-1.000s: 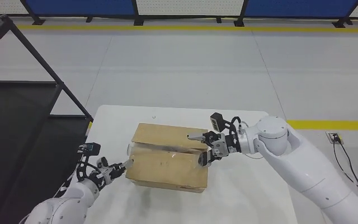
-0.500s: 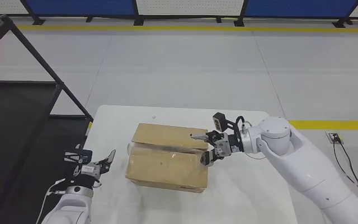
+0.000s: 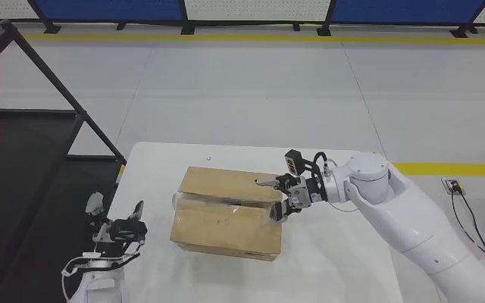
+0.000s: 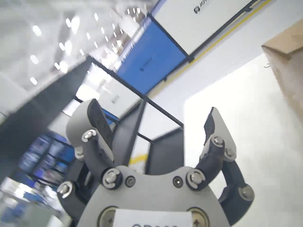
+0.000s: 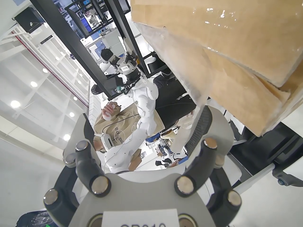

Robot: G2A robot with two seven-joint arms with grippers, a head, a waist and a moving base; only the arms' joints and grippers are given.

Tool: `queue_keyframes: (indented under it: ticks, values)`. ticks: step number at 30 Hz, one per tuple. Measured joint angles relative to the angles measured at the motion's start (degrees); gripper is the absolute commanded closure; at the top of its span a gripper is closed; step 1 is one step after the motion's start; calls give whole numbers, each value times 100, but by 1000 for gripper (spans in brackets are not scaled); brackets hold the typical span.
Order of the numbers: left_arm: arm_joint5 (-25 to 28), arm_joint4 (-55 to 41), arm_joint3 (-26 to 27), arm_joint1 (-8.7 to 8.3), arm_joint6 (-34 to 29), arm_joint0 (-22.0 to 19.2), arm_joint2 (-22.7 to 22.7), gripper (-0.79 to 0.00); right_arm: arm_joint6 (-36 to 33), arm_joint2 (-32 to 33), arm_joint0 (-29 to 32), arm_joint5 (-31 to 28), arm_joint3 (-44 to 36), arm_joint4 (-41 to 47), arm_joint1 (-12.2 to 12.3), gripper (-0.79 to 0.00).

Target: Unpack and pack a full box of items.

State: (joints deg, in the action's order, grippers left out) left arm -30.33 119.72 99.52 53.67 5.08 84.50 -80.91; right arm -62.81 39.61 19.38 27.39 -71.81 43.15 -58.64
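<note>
Gaping right end effector (image 3: 267,199) at box (image 3: 220,227)

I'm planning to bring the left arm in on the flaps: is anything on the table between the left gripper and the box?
Nothing visible. The left gripper sits at the edge of the table, jaws open and empty, and just tabletop lies between it and the nearest side of the box.

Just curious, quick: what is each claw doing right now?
Left gripper: open, empty.
Right gripper: open, at the brown cardboard box's edge.
</note>
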Motion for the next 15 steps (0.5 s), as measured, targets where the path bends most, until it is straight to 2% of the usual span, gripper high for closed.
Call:
queue_keyframes:
  ticks: [2,4,7,10,15]
  values:
    - [-229,880,-317,13,363,-114,82,-785,-31,-10,-25,-4,60,-1,-28,-785]
    - [-252,1350,-556,34,686,-253,181,-785,-57,-17,-44,-7,109,-6,-51,-785]
    - [-147,1485,-856,63,908,-466,237,-785,-62,-19,-62,9,158,-14,-82,-785]
    - [-111,1333,-1009,111,841,-627,283,-785,-39,-2,-57,35,189,-14,-103,-785]
    - [-266,1528,-1033,116,810,-652,261,-785,-3,75,-6,59,198,-3,-110,-785]
